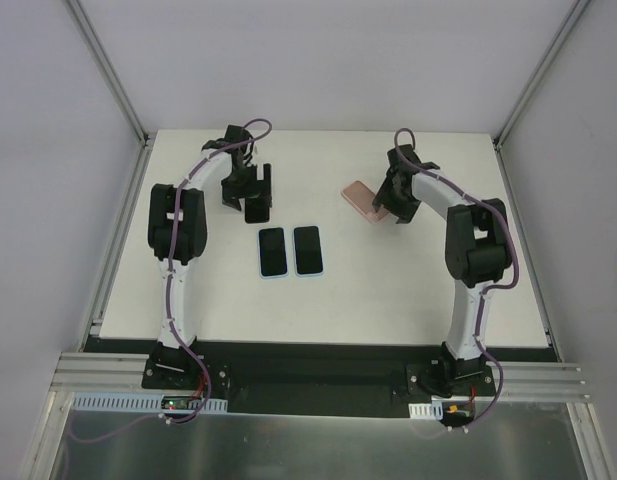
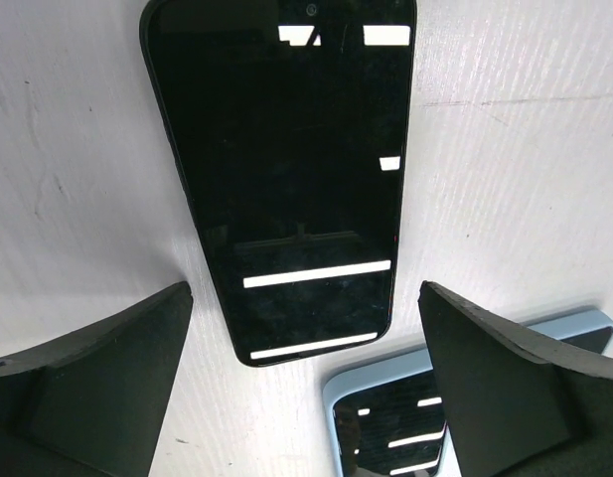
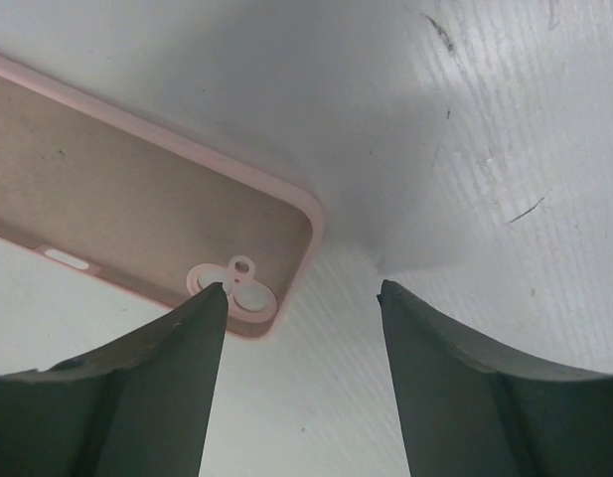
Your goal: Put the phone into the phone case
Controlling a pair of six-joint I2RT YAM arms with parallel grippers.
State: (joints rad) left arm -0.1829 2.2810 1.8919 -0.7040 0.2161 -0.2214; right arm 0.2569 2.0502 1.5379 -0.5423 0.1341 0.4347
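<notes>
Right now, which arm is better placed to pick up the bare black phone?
Left. The left gripper hangs open right over the bare phone, fingers either side. The right gripper is across the table at the pink case.

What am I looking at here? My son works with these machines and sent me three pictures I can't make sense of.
These are two robot arms bolted at the near edge of a white table, seen from a camera above and behind them. The other two pictures come from small cameras on each wrist; the dark wedges at the bottom are that arm's own fingers.

The left end effector hovers open over a bare black phone lying flat. The right end effector is open beside an empty pink phone case, inside facing up, camera cutout showing. Two more phones in light blue cases lie side by side mid-table. Nothing is held. The job is to put the phone into the case.
</notes>
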